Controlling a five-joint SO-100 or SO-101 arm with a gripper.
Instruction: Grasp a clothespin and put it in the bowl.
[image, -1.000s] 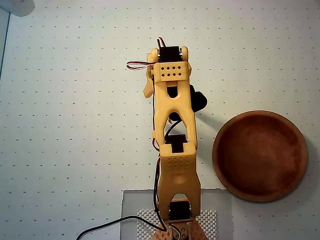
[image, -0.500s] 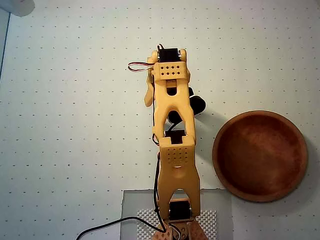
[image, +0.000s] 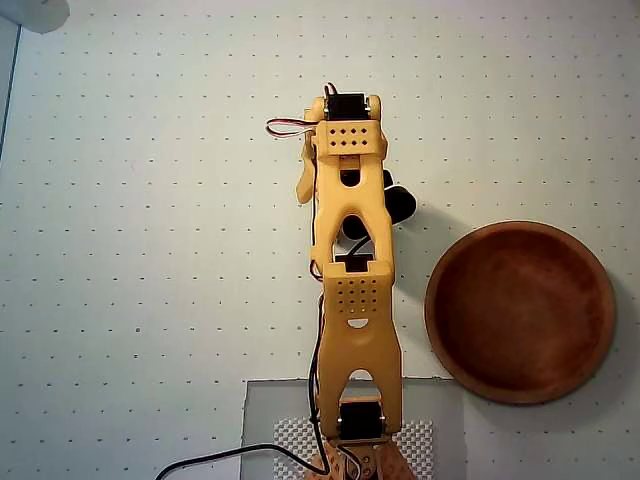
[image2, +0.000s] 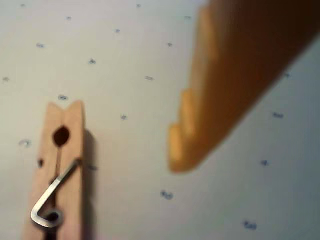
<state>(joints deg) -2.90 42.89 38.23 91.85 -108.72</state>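
The light wooden clothespin (image2: 71, 197) with its metal spring lies flat on the dotted white mat at the lower left of the wrist view. One blurred yellow finger (image2: 200, 115) reaches in from the upper right, its tip well apart from the pin. Nothing lies between them but bare mat. In the overhead view the clothespin is hidden beneath the yellow arm. The gripper (image: 312, 190) sits under the arm's head, with one jaw sticking out to its left, so it reads as open. The empty reddish-brown bowl (image: 434, 300) rests at the right.
The arm's base stands on a grey plate (image: 265, 410) at the bottom edge, with a black cable (image: 215, 460) trailing left. A white object (image: 35, 12) sits in the top left corner. The dotted mat (image: 150, 250) covers the table.
The arm's head has shifted slightly right and toward the base over the last second. The bowl has stayed put.
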